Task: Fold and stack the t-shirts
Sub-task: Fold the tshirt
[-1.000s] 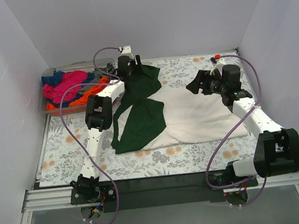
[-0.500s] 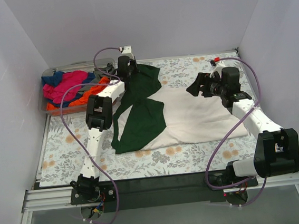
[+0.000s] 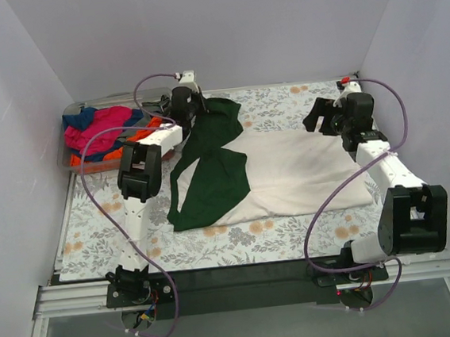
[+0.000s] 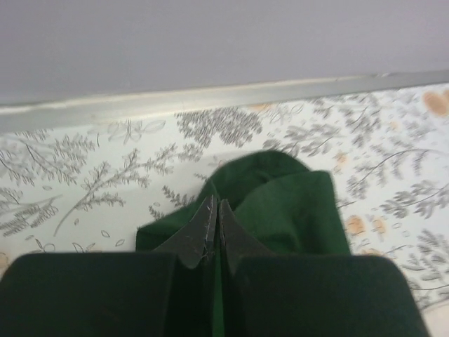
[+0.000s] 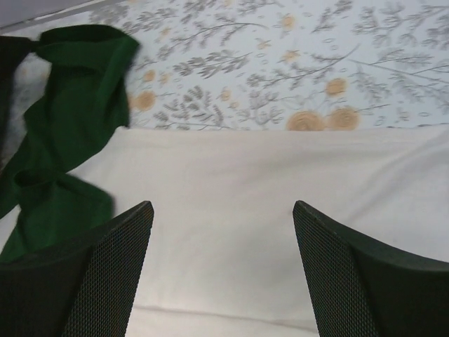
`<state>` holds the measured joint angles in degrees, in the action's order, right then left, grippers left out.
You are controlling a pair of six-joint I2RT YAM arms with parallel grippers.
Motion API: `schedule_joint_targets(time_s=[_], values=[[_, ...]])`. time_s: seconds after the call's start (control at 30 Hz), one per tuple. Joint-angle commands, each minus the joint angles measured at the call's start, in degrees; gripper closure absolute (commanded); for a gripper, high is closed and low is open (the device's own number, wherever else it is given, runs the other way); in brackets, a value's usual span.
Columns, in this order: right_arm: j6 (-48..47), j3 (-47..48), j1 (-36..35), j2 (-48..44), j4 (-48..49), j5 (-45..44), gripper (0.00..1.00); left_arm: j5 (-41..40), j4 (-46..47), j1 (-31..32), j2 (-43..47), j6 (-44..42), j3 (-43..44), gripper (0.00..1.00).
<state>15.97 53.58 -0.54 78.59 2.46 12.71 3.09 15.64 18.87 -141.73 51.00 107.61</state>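
The cream t-shirt [image 3: 297,173] lies flat near the middle of the table [image 3: 102,220], with its body spread to the right and its dark green sleeves [image 3: 210,182] bunched at the left end. The far sleeve [image 3: 219,121] reaches toward the back edge. There the left gripper [image 4: 214,235] has its fingers pressed together on the green cloth, a hold suited to drawing the sleeve across for a fold. The right gripper [image 5: 221,210] hangs above the cream body, fingers spread wide with nothing between them, probably positioned to take the far hem. The remaining t-shirts [image 3: 102,131] sit heaped in the bin [image 3: 63,158] at far left, not yet folded
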Motion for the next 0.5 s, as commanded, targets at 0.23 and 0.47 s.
schedule_joint_targets(time_s=[0.23,0.47], values=[[-5.3,11.1,6.6,16.0,-2.4,-16.1,0.27,1.3,6.2,-0.2,11.5,0.3,-4.1,1.0],[-6.7,17.3,8.0,25.4,-2.1,-18.2,0.3,0.9,5.9,-0.3,11.2,-0.7,-4.3,1.0]])
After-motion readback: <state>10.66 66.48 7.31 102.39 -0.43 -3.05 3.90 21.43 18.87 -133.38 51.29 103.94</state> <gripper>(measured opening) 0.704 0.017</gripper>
